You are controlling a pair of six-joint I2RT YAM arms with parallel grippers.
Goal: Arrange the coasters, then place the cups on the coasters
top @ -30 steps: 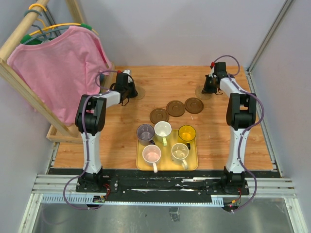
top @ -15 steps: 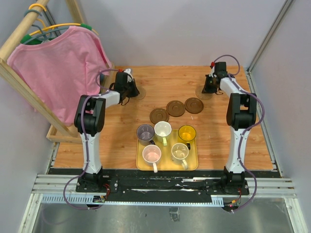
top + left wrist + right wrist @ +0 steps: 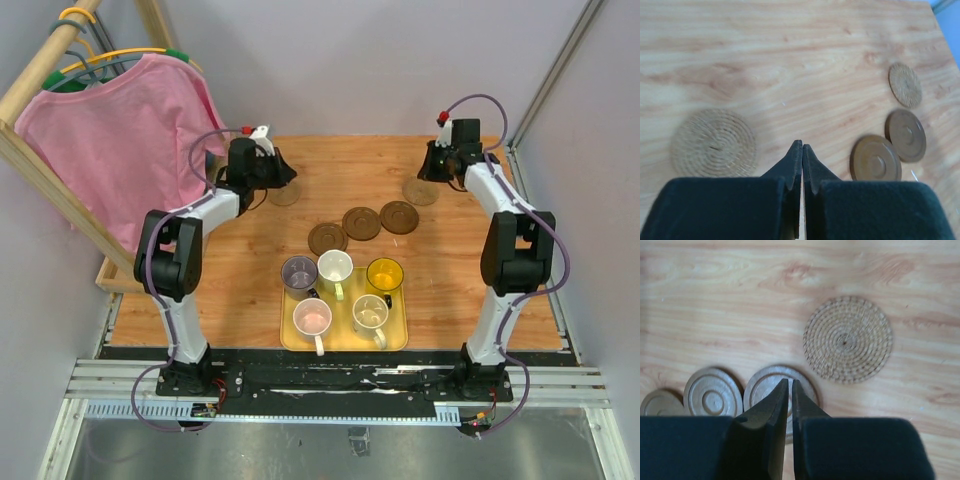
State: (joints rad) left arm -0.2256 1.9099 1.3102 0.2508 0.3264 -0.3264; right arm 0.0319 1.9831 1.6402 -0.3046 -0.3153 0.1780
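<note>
1. Five cups (image 3: 312, 317) are seen standing in the yellow tray (image 3: 345, 347). None has been put on a coaster yet.
2. Three brown coasters (image 3: 361, 223) are laid in a tight row just past the far side of the tray.
3. The left woven coaster (image 3: 714, 143) is laid farther past the tray, off to the left. The right woven coaster (image 3: 848, 339) is laid off to the right, well apart from it.
4. The left pincer (image 3: 802, 146) is pressed together and nothing is pinched. It is held over bare wood just beside the left woven coaster.
5. The right pincer (image 3: 788, 384) is spread only a crack and nothing is pinched. It is held near the right woven coaster.
6. The step in hand is judged to be spreading out the brown coasters.
7. The coasters are thin and flat, so a pincer should be spread wider first.
8. One edge should be pinched gently, low to the wood.
9. Each coaster should be set down flat, away from the tray, with room left for a cup and its handle.
</note>
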